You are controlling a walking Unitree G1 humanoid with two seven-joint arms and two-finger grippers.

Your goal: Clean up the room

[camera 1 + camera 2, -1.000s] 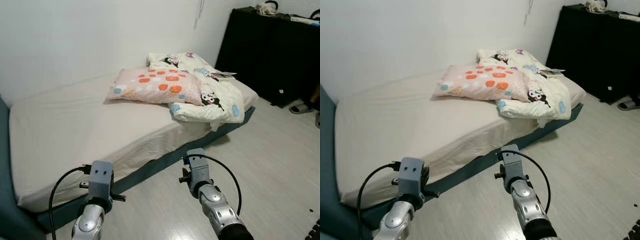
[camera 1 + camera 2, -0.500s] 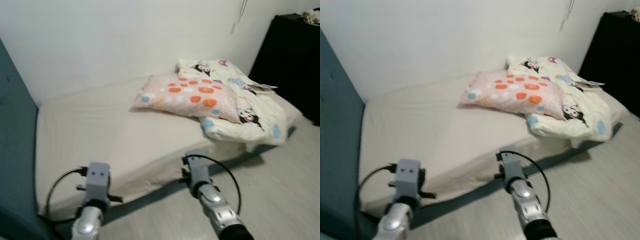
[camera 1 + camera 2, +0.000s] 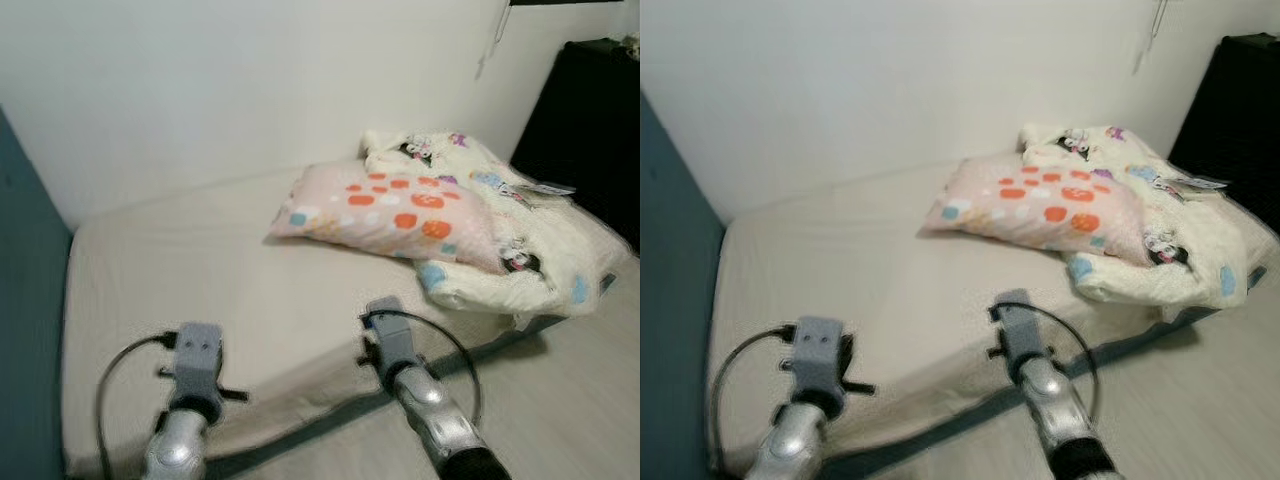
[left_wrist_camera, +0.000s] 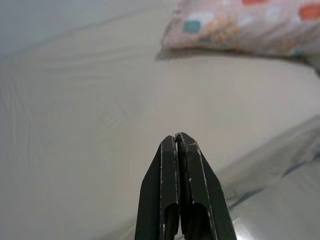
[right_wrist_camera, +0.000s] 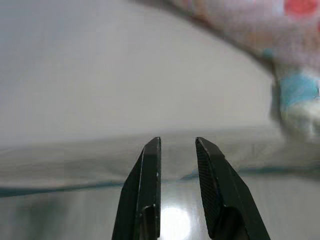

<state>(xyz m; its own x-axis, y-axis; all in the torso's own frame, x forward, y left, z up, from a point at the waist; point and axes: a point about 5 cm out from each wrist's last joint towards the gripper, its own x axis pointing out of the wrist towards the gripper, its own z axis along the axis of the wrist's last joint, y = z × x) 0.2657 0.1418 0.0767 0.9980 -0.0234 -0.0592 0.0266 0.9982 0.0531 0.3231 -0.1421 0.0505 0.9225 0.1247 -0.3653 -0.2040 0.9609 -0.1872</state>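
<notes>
Pillow: lies crosswise, ahead-right of us, nearer right gripper, slightly parted; left gripper clenched, empty.

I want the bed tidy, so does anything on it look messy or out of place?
Yes. The cream duvet lies crumpled at the bed's right end, spilling over the edge, and the pink pillow sits askew, partly on top of it.
</notes>
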